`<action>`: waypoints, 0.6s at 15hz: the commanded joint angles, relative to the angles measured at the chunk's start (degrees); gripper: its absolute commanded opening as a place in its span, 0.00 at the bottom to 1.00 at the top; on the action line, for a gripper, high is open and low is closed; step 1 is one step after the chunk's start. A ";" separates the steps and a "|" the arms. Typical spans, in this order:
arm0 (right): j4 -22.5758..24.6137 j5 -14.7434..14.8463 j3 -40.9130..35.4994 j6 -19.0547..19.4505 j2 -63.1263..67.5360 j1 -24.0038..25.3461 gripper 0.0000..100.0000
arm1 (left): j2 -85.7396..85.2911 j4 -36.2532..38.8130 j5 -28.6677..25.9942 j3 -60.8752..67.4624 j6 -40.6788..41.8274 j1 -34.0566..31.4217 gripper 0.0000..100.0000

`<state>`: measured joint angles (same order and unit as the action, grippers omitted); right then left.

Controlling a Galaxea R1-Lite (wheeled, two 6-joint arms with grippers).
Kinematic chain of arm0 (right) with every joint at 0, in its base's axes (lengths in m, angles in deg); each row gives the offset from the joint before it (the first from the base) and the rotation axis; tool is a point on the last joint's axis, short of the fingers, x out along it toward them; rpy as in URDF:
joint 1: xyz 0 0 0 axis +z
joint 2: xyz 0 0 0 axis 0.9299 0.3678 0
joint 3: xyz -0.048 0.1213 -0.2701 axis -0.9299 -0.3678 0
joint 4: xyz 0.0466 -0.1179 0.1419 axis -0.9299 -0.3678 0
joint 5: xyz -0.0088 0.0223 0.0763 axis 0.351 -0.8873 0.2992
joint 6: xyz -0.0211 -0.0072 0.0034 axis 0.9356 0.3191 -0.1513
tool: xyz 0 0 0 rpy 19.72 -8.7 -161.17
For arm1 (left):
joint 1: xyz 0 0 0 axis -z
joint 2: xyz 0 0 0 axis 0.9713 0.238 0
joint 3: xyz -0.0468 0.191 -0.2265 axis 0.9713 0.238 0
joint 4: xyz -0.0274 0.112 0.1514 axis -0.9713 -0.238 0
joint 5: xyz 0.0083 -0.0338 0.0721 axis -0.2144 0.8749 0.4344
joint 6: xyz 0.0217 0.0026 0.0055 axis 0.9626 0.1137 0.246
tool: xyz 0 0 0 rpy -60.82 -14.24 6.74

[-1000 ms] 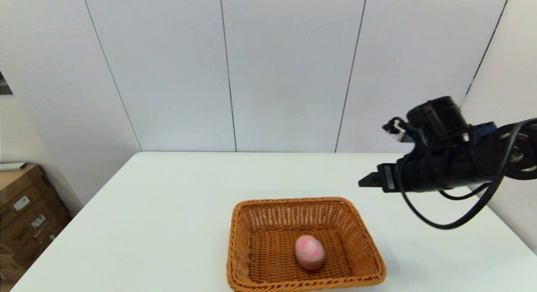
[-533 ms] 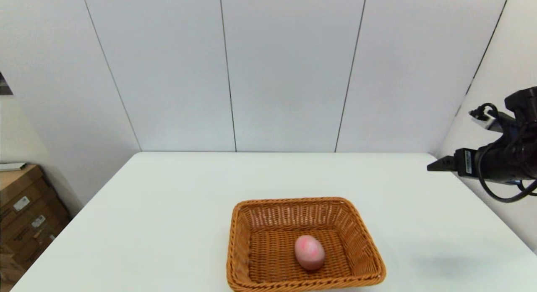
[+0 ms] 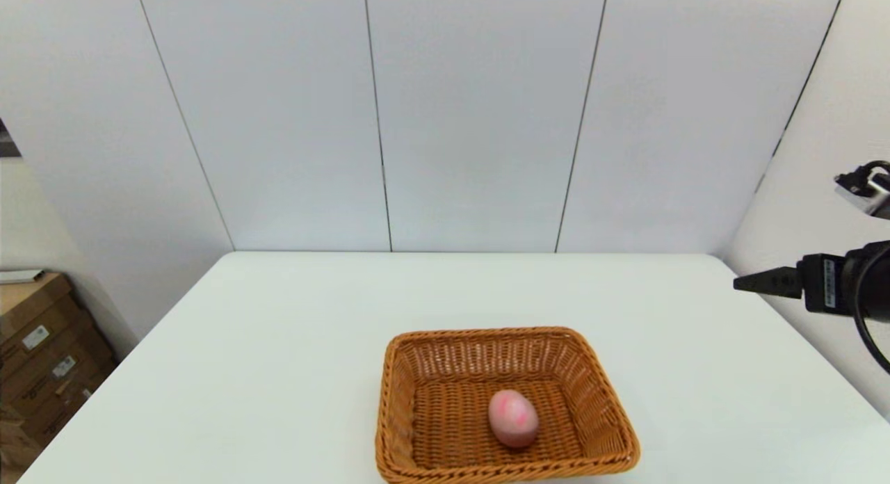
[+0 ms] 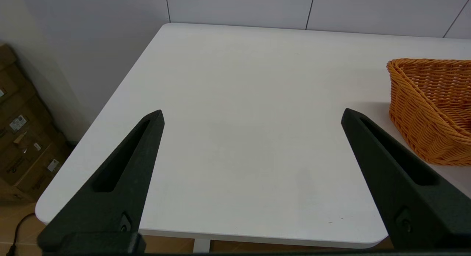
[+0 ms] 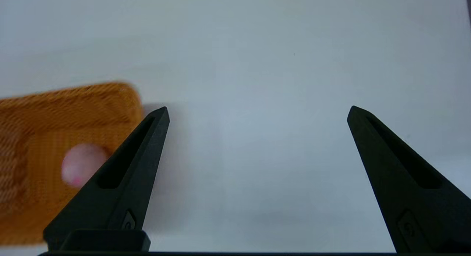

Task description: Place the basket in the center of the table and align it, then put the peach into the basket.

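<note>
The basket [image 3: 506, 404] is woven wicker, orange-brown, ribbed and rough, with a braided rim and a slight sheen on the strands. The peach [image 3: 513, 418] looks matt and softly fuzzy, pale pink with darker blotches. The worktop [image 3: 292, 345] is smooth, plain white and faintly satin; both grippers' jaws are matt black plastic, and cardboard boxes [image 3: 42, 352] look dull brown.

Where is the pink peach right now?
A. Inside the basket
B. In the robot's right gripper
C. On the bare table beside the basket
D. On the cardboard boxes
A. The peach lies on the woven floor of the basket, and the right gripper is open, empty and off to the side.
</note>
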<state>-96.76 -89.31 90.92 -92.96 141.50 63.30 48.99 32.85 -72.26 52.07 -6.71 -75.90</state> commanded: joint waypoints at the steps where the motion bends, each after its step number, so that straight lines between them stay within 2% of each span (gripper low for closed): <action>1: -0.55 0.26 -16.32 -2.14 -30.27 5.91 1.00 | -0.04 -0.03 0.04 0.02 -0.06 0.02 1.00; 4: -4.07 2.02 -22.83 -2.22 -49.51 4.94 1.00 | -0.04 -0.03 0.04 0.02 -0.06 0.02 1.00; 6: -3.98 2.55 -26.25 -2.22 -57.25 4.94 1.00 | -0.04 -0.03 0.04 0.02 -0.06 0.02 1.00; 9: -3.45 5.27 -33.02 -1.78 -67.27 5.47 1.00 | -0.04 -0.03 0.04 0.02 -0.06 0.02 1.00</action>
<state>-100.15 -86.43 65.87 -94.85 90.01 68.17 48.99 32.85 -72.26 52.07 -6.73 -75.90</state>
